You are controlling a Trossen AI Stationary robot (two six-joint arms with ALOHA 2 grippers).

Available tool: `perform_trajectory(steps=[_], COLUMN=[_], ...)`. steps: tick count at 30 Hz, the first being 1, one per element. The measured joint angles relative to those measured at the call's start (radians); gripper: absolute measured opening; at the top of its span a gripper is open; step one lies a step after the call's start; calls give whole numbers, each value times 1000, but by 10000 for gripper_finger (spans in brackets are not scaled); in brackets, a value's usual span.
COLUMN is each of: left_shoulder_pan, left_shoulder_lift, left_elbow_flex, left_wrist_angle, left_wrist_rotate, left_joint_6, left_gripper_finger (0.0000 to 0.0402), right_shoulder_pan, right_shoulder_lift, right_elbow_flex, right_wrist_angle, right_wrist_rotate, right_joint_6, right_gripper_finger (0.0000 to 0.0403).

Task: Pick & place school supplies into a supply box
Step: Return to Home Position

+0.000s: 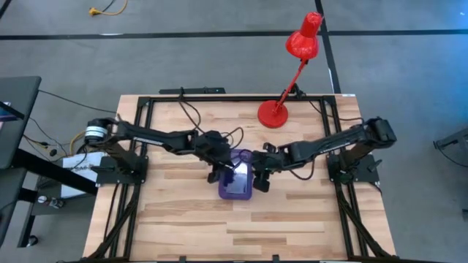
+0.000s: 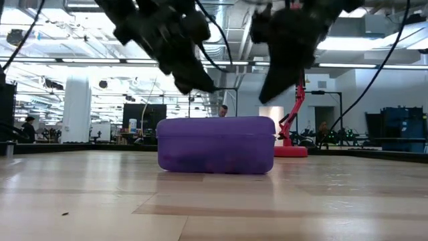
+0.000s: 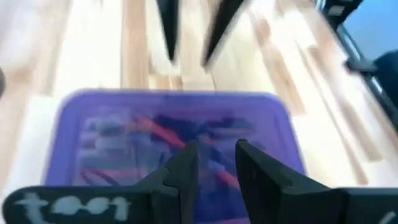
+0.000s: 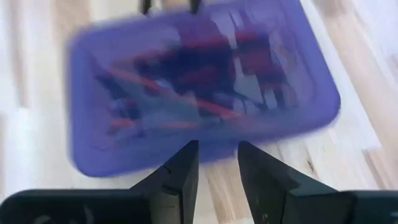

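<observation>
The supply box (image 1: pixel 236 183) is a translucent purple case, and it rests flat on its bottom at the table's middle with its lid down (image 2: pixel 215 144). Orange and dark school supplies (image 4: pixel 186 87) show blurred through the lid (image 3: pixel 161 134). My left gripper (image 2: pixel 197 84) hangs above the box's left end, fingers slightly apart (image 3: pixel 214 158), holding nothing. My right gripper (image 2: pixel 271 94) hangs above the box's right end, and its fingers also stand apart (image 4: pixel 216 155) with nothing between them. Both are clear of the lid.
A red desk lamp (image 1: pixel 292 66) stands on its round base at the table's far side, right of centre (image 2: pixel 294 127). Bare wood lies in front of the box toward the near edge. A black frame runs along the table's edges.
</observation>
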Motion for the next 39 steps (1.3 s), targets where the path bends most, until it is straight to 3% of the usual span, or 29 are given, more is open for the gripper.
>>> perform_trajectory(steps=[4,13,21,29,33,39], left_shoulder_pan=[0,1,3,3,2,-20], left_shoulder_lift=[-116,-441,-685,-844,-898,-965], left_elbow_flex=[0,0,0,-1,-1,-1], left_wrist_angle=[-51,-319,-329,-387,-392,-458], left_wrist_rotate=[-46,-323,-426,-520,-501,-229], left_joint_6=[-29,-60,-98,-220,-242,-17], left_gripper_finger=[93,93,93,93,93,93], right_shoulder_pan=[4,12,0,-50,-57,39], right_shoulder_lift=[-48,-266,-491,-675,-753,-800], right_elbow_flex=[1,16,17,15,15,16], right_wrist_angle=[52,-46,-74,-144,-106,6], right_wrist_rotate=[2,74,111,108,101,-29], right_joint_6=[-8,-49,-56,187,228,-81], right_gripper_finger=[106,106,106,106,106,106])
